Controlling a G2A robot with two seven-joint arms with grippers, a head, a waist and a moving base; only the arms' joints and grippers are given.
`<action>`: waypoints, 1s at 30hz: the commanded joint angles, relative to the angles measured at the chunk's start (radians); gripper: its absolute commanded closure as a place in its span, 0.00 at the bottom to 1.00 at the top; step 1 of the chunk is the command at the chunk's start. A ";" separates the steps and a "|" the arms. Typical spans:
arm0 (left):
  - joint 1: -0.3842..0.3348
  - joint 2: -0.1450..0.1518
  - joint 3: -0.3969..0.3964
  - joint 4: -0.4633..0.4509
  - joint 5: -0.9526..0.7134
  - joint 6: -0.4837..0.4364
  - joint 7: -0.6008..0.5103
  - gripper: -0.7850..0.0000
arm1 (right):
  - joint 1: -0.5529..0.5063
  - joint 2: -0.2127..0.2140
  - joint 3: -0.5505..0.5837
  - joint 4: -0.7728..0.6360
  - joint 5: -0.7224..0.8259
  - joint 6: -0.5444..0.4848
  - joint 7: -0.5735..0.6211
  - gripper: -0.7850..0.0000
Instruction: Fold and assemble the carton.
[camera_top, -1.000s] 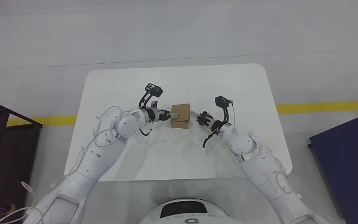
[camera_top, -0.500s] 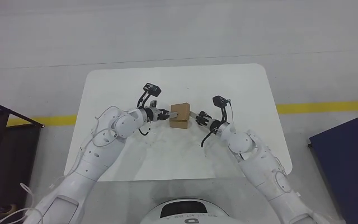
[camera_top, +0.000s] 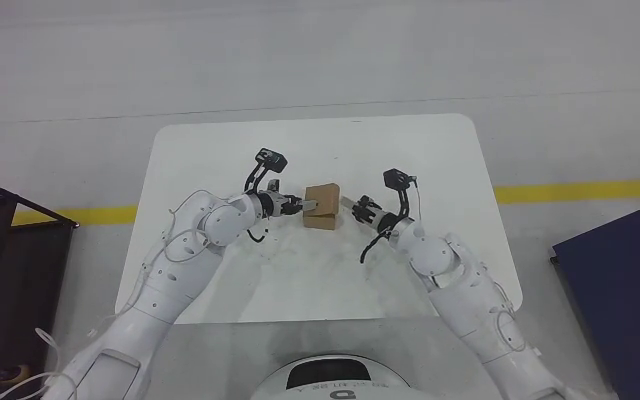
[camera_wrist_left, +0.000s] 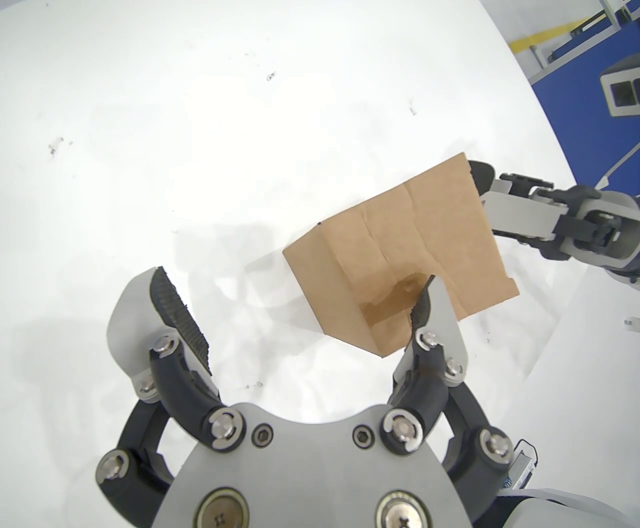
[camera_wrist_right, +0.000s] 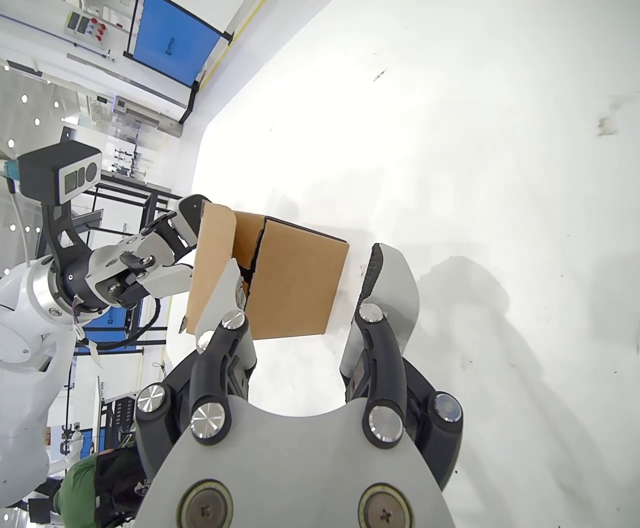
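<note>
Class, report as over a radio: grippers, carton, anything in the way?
Left gripper open, one finger pressing brown cardboard carton. Right gripper open at opposite side. No obstruction nearby.

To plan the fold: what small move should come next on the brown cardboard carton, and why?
Probably the right gripper should press the loose flap inward: the brown cardboard carton gapes at a seam there, while the open left gripper touches its opposite side.
</note>
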 joint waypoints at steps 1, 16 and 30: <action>0.001 0.000 0.000 0.000 0.001 0.000 0.001 0.00 | 0.005 -0.001 -0.005 -0.002 -0.003 0.002 0.005 0.40; 0.004 -0.001 0.001 -0.005 0.009 0.002 -0.009 0.00 | 0.033 -0.005 -0.044 -0.006 -0.061 0.043 0.036 0.44; 0.000 -0.004 0.012 0.009 0.050 0.020 -0.008 0.00 | 0.008 -0.002 -0.056 -0.069 -0.207 0.173 0.012 0.38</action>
